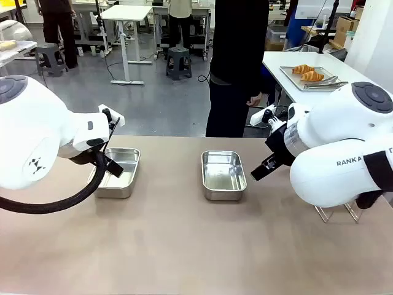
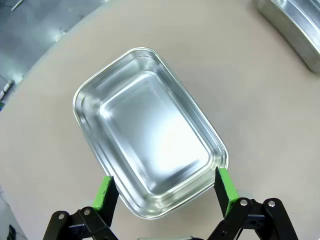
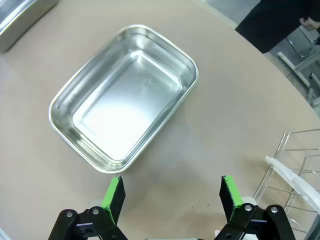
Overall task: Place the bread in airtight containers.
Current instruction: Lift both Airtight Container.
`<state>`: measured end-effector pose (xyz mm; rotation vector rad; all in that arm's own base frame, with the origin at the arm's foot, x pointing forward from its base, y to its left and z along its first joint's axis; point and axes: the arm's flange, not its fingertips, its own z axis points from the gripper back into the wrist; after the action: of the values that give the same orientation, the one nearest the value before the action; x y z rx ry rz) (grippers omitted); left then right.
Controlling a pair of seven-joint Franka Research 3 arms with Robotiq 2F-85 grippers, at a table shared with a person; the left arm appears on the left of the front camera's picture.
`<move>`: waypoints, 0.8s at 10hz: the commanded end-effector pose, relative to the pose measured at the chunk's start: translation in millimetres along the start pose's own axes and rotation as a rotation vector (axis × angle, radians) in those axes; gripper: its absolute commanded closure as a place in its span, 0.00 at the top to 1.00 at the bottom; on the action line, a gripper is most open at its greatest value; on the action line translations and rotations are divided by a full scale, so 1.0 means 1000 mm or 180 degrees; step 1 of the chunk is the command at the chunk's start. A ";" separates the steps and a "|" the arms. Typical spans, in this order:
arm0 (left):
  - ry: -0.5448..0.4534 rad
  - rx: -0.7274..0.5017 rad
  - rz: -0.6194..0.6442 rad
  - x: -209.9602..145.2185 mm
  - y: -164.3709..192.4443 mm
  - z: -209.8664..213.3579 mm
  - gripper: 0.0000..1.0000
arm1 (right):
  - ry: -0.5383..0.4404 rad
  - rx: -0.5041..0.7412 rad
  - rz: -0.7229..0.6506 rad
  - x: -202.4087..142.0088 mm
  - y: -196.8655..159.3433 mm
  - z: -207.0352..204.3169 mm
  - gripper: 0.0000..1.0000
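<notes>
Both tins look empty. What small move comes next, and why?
Probably wait with the left gripper and right gripper open: the left tin and right tin are empty, and the croissants lie on a tray on the far white table beside the person, likely beyond reach.

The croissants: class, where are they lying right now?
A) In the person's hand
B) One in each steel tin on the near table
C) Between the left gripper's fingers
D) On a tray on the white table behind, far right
D: both croissants lie on the tray on the white table at the far right, while the left tin and the right tin stand empty.
</notes>
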<state>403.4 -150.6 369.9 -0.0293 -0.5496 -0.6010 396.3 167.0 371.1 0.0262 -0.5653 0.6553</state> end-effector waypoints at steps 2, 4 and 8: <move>-0.0003 0.0001 0.0000 0.000 0.000 0.000 1.00 | -0.0001 0.0000 0.0000 0.000 0.000 0.000 1.00; -0.0003 0.0001 0.0000 0.000 0.000 0.000 1.00 | -0.0001 0.0000 0.0000 0.000 0.000 0.000 1.00; -0.0003 0.0001 0.0000 0.000 0.000 0.000 1.00 | -0.0001 0.0000 0.0000 0.000 0.000 0.000 1.00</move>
<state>403.4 -150.7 369.9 -0.0293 -0.5496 -0.6010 396.3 167.1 371.1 0.0257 -0.5653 0.6559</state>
